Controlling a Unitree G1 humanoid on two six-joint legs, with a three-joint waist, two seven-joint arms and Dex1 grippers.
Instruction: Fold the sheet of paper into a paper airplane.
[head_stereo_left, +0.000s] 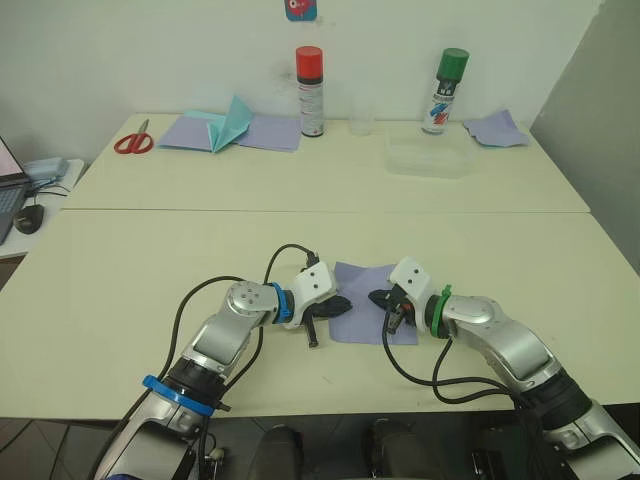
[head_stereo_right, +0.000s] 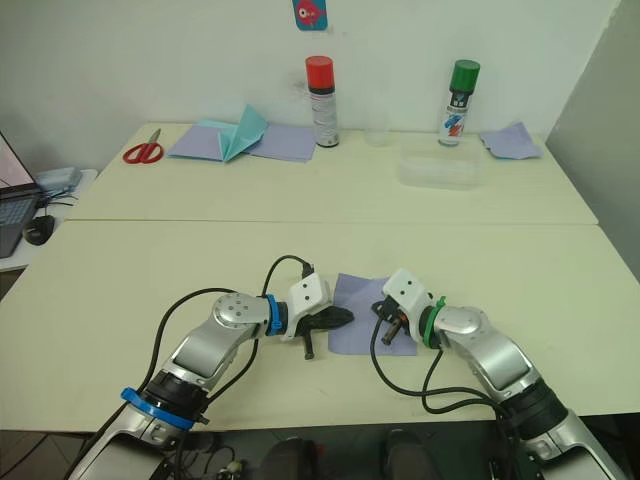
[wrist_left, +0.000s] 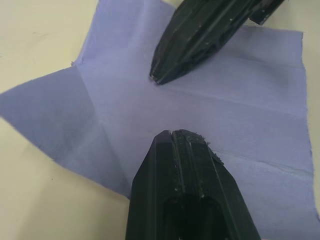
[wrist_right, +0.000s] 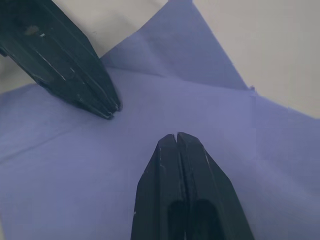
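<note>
Sheet of paper: I see the sheet of paper (head_stereo_left: 372, 296) lying flat on the near table (head_stereo_left: 150, 290), between my two tools, lavender, with crease lines across it.
Left tool: my left tool (head_stereo_left: 338, 306) has its fingers pressed together, tip resting at the sheet's left edge.
Right tool: my right tool (head_stereo_left: 381, 298) is also closed, fingers pinched with nothing between them, tip down on the sheet's right part.
Wrist views versus head views: the left wrist view gives me the creases up close and the right tool's tip (wrist_left: 159, 76) just apart from my left tool's tip (wrist_left: 172, 134); the right wrist view shows one corner of the sheet (wrist_right: 187, 30) folded or lifted against the table. I cannot tell which from the head views.
Head views only: the far table (head_stereo_left: 330, 185) carries a pair of red scissors (head_stereo_left: 133, 141), a teal folded paper (head_stereo_left: 232, 124), and a clear tray (head_stereo_left: 430, 158).
Counts: two spray cans, one red-capped (head_stereo_left: 310, 91) and one green-capped (head_stereo_left: 445, 91); one clear cup (head_stereo_left: 361, 125); two flat lavender sheets (head_stereo_left: 270, 131) by the teal piece; one wrinkled lavender scrap (head_stereo_left: 496, 129) at far right.
</note>
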